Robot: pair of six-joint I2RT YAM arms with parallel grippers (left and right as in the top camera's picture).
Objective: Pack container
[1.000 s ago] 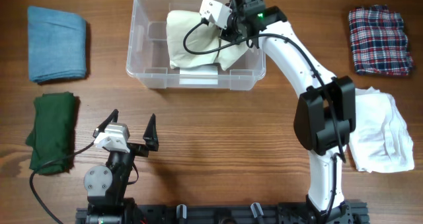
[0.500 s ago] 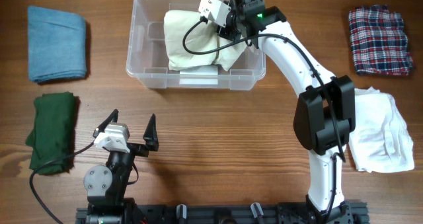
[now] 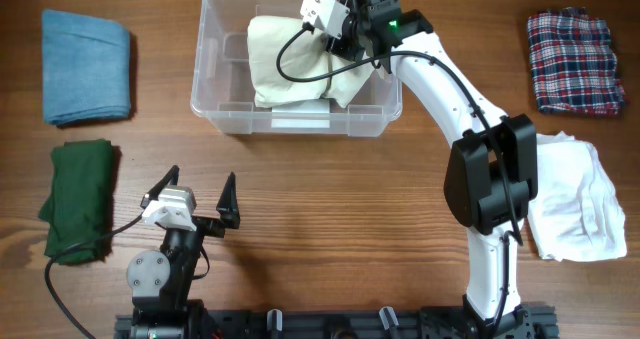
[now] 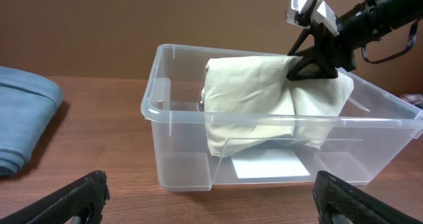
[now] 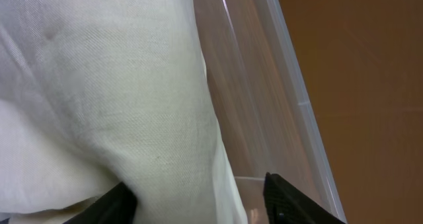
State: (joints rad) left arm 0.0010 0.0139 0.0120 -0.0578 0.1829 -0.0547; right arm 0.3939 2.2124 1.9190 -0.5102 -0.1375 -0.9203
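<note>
Clear plastic makes up the container (image 3: 210, 69), which stands on the wooden desk (image 3: 330, 219) at the far middle of the overhead view, its long side with the white label (image 3: 300, 122) turned toward the arms' bases. A cream cloth (image 3: 285, 64) lies folded inside it, filling the middle and right part and leaving the left end bare. The right pincer (image 3: 340, 41) reaches into the container at its far right corner, over the edge of that cloth. The left pincer (image 3: 195, 194) sits low near its base, well apart from the container, its jaws spread wide and empty. A blue cloth (image 3: 87, 66) and a green cloth (image 3: 80, 199) lie on the left of the desk, a plaid cloth (image 3: 577, 61) and a white cloth (image 3: 575, 209) on the right. From the left wrist, the container (image 4: 158, 118) is seen side on across the desk (image 4: 99, 138), the cream cloth (image 4: 251, 98) heaped inside and rising above the rim, the label (image 4: 264, 166) low on the near wall, and the right pincer (image 4: 317, 59) resting on the cloth's upper right corner; the blue cloth (image 4: 23, 125) shows at the left edge, and the left pincer's own fingers (image 4: 73, 197) stand far apart at the bottom corners. From the right wrist, the cream cloth (image 5: 99, 85) fills the left half against the container's clear wall (image 5: 277, 65), and the right pincer (image 5: 198, 201) stands parted, its fingers (image 5: 291, 201) apart, the cloth lying against one and clear of the other, nothing pinched.
</note>
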